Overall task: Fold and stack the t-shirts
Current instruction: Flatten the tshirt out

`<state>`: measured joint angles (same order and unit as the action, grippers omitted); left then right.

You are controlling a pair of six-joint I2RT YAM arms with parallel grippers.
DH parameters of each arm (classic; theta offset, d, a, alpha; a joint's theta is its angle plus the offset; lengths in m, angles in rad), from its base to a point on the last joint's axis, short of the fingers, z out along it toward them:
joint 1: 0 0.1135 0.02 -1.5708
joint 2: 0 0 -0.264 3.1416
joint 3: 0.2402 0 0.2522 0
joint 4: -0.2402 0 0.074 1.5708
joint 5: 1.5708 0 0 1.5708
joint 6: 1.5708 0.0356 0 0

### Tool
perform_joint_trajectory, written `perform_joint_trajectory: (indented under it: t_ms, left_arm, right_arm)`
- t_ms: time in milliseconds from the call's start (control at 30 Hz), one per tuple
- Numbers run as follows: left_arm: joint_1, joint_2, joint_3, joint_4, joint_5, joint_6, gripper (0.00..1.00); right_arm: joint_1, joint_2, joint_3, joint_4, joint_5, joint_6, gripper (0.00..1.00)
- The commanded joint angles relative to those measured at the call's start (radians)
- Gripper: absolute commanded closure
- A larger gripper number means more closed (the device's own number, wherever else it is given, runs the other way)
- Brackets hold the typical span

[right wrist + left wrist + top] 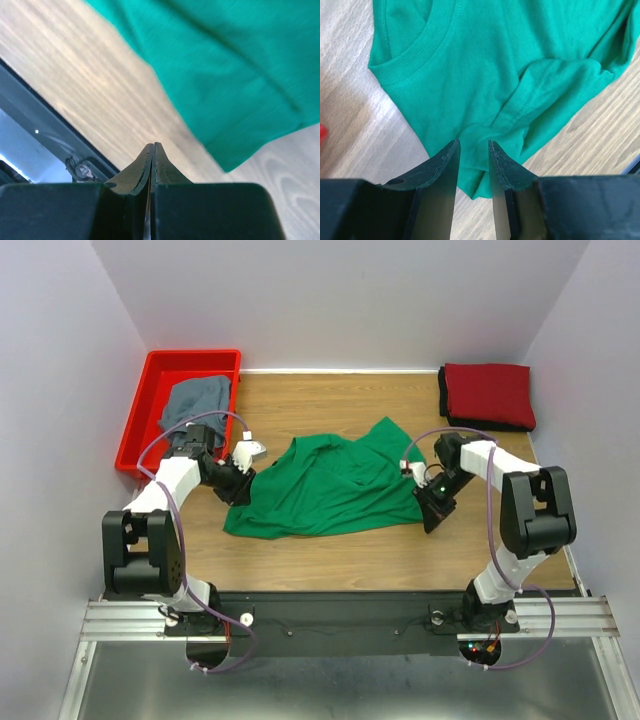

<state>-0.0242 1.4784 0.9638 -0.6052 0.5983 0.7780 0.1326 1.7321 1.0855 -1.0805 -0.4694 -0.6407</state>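
One green t-shirt (325,485): lies rumpled at the middle of the table (330,555), between the two arms, neither flat nor folded.
Collar (427,47): faces up at the shirt's left end, with a sleeve (555,75) doubled over just beside it.
Left gripper (472,145): jaws partly spread, straddling the shirt's left edge with cloth running into the gap. Whether the pads already bite the cloth I cannot tell from here.
Right gripper (152,146): fingers pressed together on nothing, over bare wood just beside a corner of the shirt's right edge.
Step in hand: likely taking hold of both ends to spread the shirt flat before the first fold.
Doing it well: the left should pinch one layer at the shoulder, not the bunched sleeve. The right would need to open and reach over the cloth, since it has none. Both ends should then be drawn apart evenly and kept low.
Other shirts: a grey-blue t-shirt (195,400) is heaped in the red bin (135,430) at the far left. A dark red t-shirt (490,392) sits folded at the far right corner, seemingly on a black t-shirt (443,395).
Edges: the bin wall is near the left arm, and the black rail (330,605) runs along the near side.
Open room: bare wood shows on the near side of the shirt and beyond it towards the back wall, enough for spreading.
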Motion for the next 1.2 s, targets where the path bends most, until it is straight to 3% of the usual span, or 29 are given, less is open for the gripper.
perform_joint_trajectory:
  t_ms: [0,67,167,267,300,333,700,1167]
  left_arm:
    - [0.003,-0.053,-0.022,-0.044,0.024,0.029,0.60]
    - [0.003,-0.061,-0.025,-0.045,0.026,0.033,0.60]
    - [0.003,-0.061,-0.025,-0.044,0.029,0.029,0.60]
    - [0.003,-0.061,-0.027,-0.036,0.032,0.018,0.60]
    - [0.003,-0.059,-0.027,-0.036,0.034,0.014,0.60]
    - [0.003,-0.059,-0.025,-0.033,0.037,0.012,0.60]
    - [0.001,-0.038,-0.023,-0.022,0.035,0.000,0.60]
    - [0.001,-0.033,-0.034,-0.019,0.035,0.007,0.60]
  right_arm:
    - [0.009,-0.092,-0.027,-0.047,-0.015,-0.043,0.99]
    - [0.009,-0.114,-0.024,-0.032,-0.003,-0.033,0.99]
    - [0.009,-0.132,0.029,0.019,-0.011,0.036,0.90]
    - [0.010,-0.109,0.086,0.066,-0.037,0.088,0.65]
    - [0.010,-0.091,0.121,0.077,-0.054,0.104,0.51]
    - [0.012,-0.079,0.135,0.088,-0.058,0.113,0.47]
    - [0.078,0.073,0.182,0.134,-0.049,0.102,0.42]
    - [0.093,0.087,0.162,0.220,-0.015,0.118,0.42]
